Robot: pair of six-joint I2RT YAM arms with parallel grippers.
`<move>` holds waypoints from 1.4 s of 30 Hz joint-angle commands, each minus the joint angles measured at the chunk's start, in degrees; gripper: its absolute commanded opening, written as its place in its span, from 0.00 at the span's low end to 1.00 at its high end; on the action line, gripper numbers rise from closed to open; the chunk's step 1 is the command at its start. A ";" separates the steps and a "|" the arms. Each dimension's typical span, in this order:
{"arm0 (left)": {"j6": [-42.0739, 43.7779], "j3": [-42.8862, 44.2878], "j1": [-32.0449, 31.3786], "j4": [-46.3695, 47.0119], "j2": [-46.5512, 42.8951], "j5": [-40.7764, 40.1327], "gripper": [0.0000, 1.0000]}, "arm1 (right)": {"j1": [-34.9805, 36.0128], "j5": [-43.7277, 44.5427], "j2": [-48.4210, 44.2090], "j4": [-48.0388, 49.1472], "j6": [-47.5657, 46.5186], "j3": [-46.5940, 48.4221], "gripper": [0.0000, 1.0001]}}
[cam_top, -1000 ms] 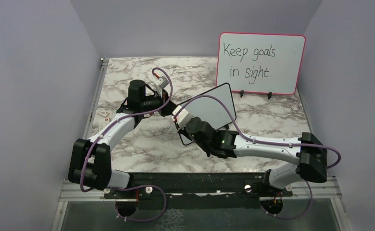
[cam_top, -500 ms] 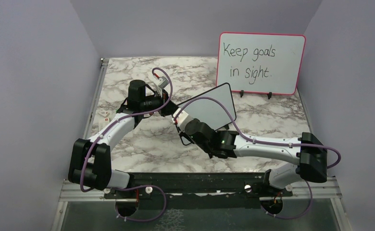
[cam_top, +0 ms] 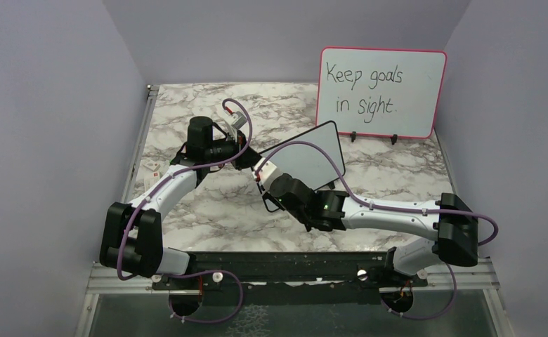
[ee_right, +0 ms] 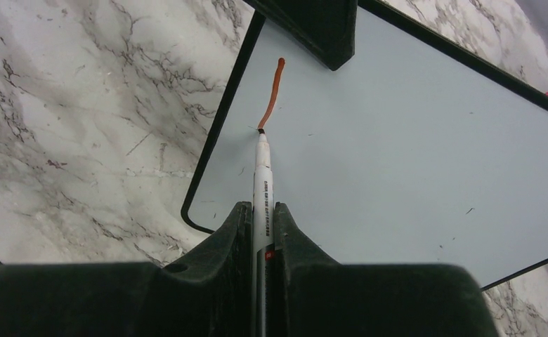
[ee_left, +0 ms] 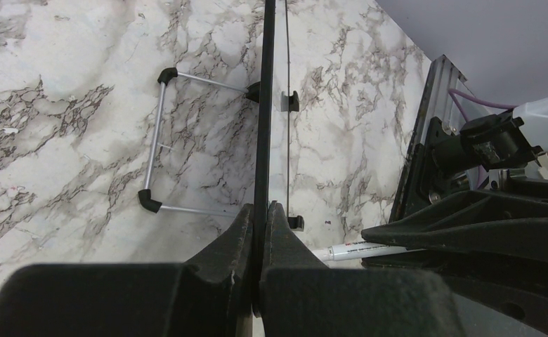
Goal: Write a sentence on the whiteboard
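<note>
The whiteboard (cam_top: 310, 156) is small and black-framed, held tilted above the table's middle. My left gripper (ee_left: 259, 210) is shut on its edge, and the board shows edge-on in the left wrist view (ee_left: 264, 105). My right gripper (ee_right: 261, 210) is shut on a white marker (ee_right: 262, 175). The marker's tip touches the board's face (ee_right: 398, 140) near its left edge. Of the sentence, only one short reddish-brown stroke (ee_right: 272, 91) shows; no words are on the board. In the top view my right gripper (cam_top: 277, 184) sits at the board's lower left, and my left gripper (cam_top: 246, 160) at its left edge.
A larger pink-framed board (cam_top: 380, 91) reading "Keep goals in sight" stands at the back right. A wire stand with black ends (ee_left: 155, 151) is attached to the back of the held board. A small white object (cam_top: 152, 167) sits at the table's left edge.
My right gripper with the marker has shifted slightly down along the board. The left arm and the board have not moved.
</note>
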 commanded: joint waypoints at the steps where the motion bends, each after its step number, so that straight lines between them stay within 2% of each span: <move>1: 4.64 -0.37 -0.55 -5.16 1.06 -5.42 0.00 | 0.10 3.88 0.04 0.20 1.22 0.54 0.00; 22: 4.95 -0.28 -0.55 -5.52 1.34 -5.65 0.00 | 0.10 7.60 -0.02 -1.87 3.25 0.73 0.00; 30: 4.94 -0.19 -0.55 -5.60 1.41 -5.66 0.00 | 0.10 3.69 -3.69 3.15 1.60 -1.21 0.00; 42: 4.97 -0.11 -0.55 -5.85 1.51 -5.66 0.00 | 0.01 5.39 -2.06 4.74 1.50 -1.00 0.00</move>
